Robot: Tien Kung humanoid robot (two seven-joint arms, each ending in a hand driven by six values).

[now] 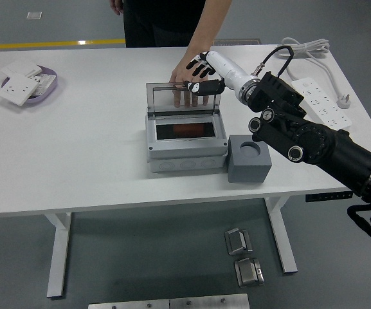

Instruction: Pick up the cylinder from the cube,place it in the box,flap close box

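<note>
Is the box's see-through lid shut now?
No, the clear lid stands upright behind the open box.

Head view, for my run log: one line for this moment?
right hand: at lid top, open | person's hand: holding lid | box: open | cube: empty

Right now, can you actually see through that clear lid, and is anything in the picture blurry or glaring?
Head view: even overhead light, soft shadows, no harsh glare. The see-through lid shows the person's fingers behind it. The right hand at the lid's corner looks slightly soft; the grey cube stays sharp.
</note>
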